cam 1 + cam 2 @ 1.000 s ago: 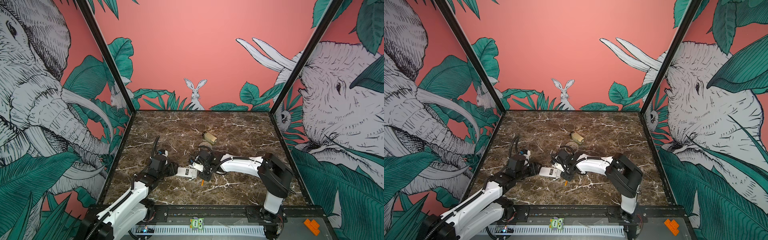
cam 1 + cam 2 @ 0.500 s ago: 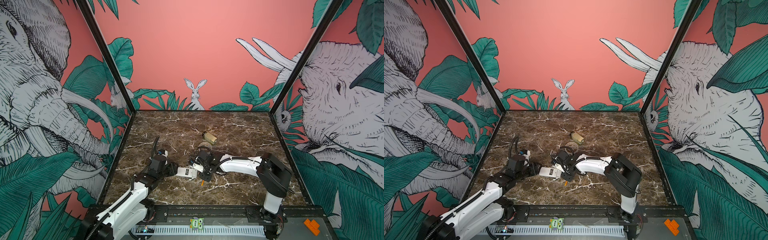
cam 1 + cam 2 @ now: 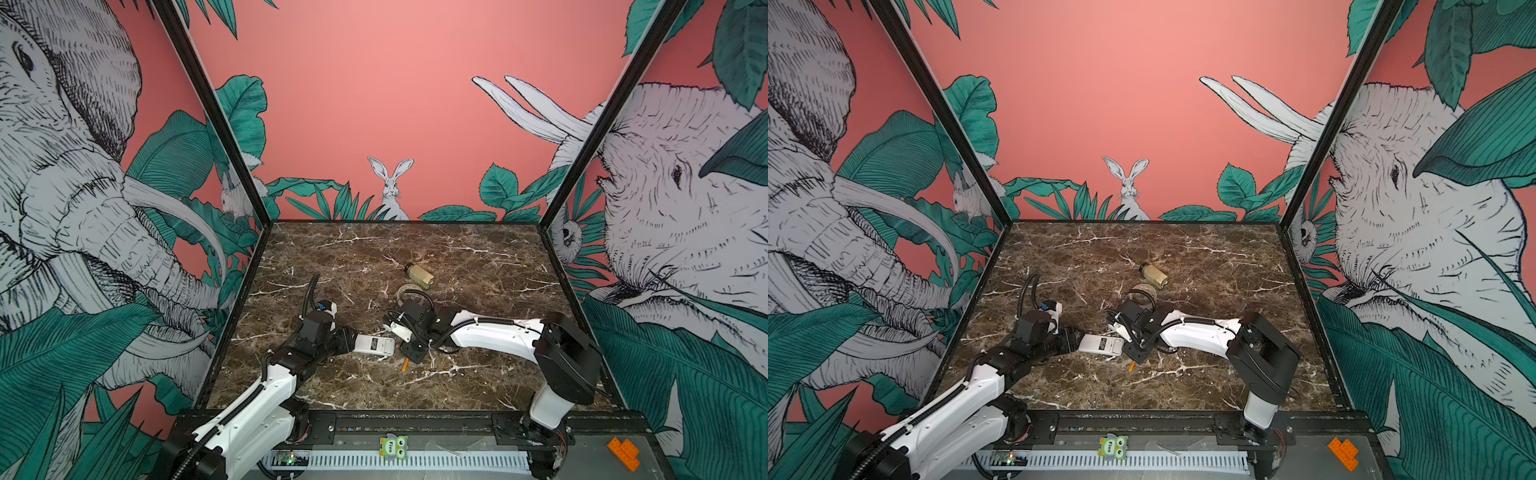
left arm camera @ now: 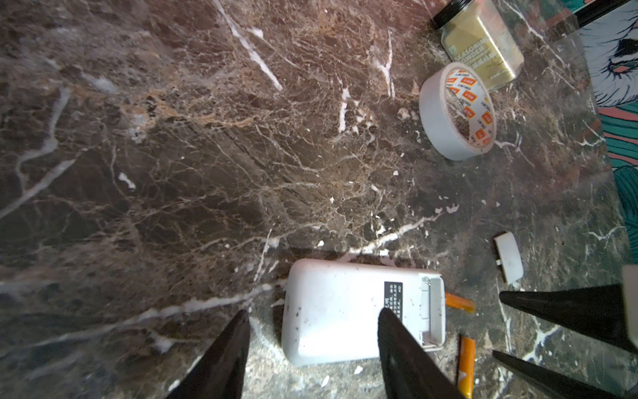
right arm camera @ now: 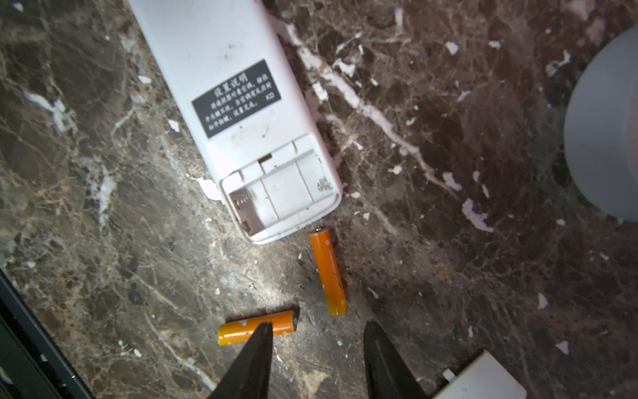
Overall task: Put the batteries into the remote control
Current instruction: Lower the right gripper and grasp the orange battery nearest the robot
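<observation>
The remote control (image 3: pixel 374 345) (image 3: pixel 1101 344) lies back up on the marble, dark label showing. Its battery compartment (image 5: pixel 276 193) is uncovered and empty. Two orange batteries lie on the marble just past that end: one battery (image 5: pixel 328 273) points at the compartment, the other battery (image 5: pixel 238 331) lies crosswise, partly behind a finger. My right gripper (image 5: pixel 317 330) (image 3: pixel 405 352) hovers open over them, nothing between its fingers. My left gripper (image 4: pixel 312 316) (image 3: pixel 352 340) is open at the remote's other end, one finger (image 4: pixel 390 331) over its back, the other finger (image 4: pixel 234 338) beyond the end.
The small white compartment cover (image 4: pixel 509 257) lies loose beside the right gripper. A roll of white tape (image 4: pixel 438 117) (image 3: pixel 409 291) and a beige seasoning jar (image 4: pixel 483 45) (image 3: pixel 419 275) on its side lie farther back. Enclosure walls stand on three sides.
My left arm, the remote and the batteries stay where they were; my right arm has shifted slightly right and up. The right gripper's jaws stand slightly wider.
</observation>
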Robot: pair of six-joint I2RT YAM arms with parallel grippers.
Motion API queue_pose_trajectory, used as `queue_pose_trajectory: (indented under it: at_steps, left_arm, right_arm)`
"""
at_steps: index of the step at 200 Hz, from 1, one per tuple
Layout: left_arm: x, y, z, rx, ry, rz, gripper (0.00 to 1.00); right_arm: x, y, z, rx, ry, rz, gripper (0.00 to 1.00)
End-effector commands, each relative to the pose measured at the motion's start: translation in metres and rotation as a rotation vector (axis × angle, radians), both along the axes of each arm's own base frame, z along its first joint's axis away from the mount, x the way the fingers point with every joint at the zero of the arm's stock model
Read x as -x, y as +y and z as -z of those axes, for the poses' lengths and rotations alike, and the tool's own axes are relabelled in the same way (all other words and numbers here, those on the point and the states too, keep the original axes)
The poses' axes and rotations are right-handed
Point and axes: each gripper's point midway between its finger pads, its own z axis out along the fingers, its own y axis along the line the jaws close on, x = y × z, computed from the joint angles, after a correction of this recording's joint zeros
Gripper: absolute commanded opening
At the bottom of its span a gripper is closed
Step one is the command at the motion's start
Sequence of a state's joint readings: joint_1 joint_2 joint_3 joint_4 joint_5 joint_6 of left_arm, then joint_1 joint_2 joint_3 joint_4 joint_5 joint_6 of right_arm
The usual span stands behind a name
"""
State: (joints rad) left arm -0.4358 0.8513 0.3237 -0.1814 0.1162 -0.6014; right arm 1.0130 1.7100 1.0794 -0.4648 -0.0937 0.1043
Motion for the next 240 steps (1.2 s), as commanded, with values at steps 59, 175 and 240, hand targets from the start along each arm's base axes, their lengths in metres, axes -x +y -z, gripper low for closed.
queue_pose_trajectory:
  at_steps: [59,175,240]
  left_arm:
    - [-0.009,-0.012,0.004,0.014,-0.015,0.059,0.62]
    - [-0.035,-0.021,0.001,-0.058,-0.087,0.127,0.69]
    - [-0.033,-0.018,0.003,-0.049,-0.119,0.116,0.70]
  right_arm:
    - [0.020,-0.019,-0.032,-0.107,0.143,0.362,0.42]
    - [0.022,-0.001,-0.009,-0.028,0.346,0.649,0.45]
    - [0.024,-0.008,0.007,0.087,0.394,0.723,0.45]
